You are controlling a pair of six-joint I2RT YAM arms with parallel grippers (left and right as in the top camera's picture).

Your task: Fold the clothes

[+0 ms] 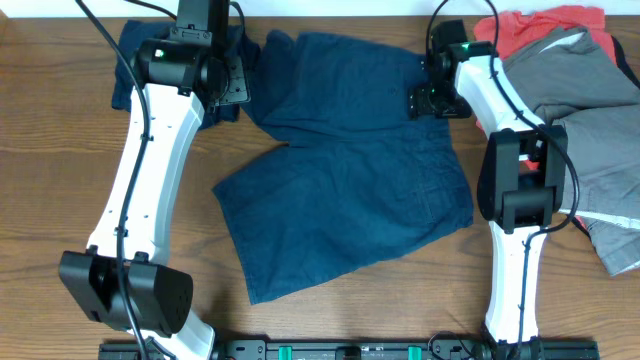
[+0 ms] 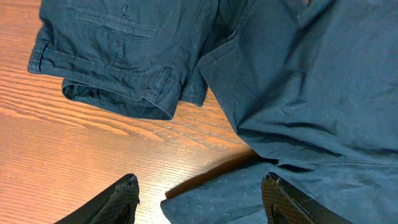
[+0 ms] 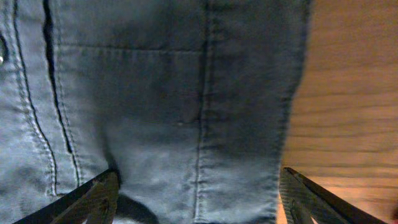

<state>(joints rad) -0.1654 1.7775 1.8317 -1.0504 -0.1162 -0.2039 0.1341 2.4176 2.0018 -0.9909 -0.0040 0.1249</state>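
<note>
A pair of dark navy shorts point(image 1: 350, 170) lies spread flat on the wooden table, waist toward the right. My left gripper point(image 1: 230, 92) is open over the shorts' back left corner; in the left wrist view its fingers point(image 2: 199, 202) straddle a fabric edge point(image 2: 292, 112). My right gripper point(image 1: 432, 100) is open at the shorts' back right edge; in the right wrist view its fingers point(image 3: 199, 199) span the stitched edge point(image 3: 186, 118). A second navy garment point(image 1: 135, 65) lies folded at the back left, also in the left wrist view point(image 2: 118, 56). Grey point(image 1: 590, 110) and coral-red point(image 1: 545, 30) clothes lie at the right.
The wooden table point(image 1: 60, 180) shows bare at the left and front. The pile of grey and red clothes fills the right side behind my right arm. A black rail point(image 1: 350, 350) runs along the front edge.
</note>
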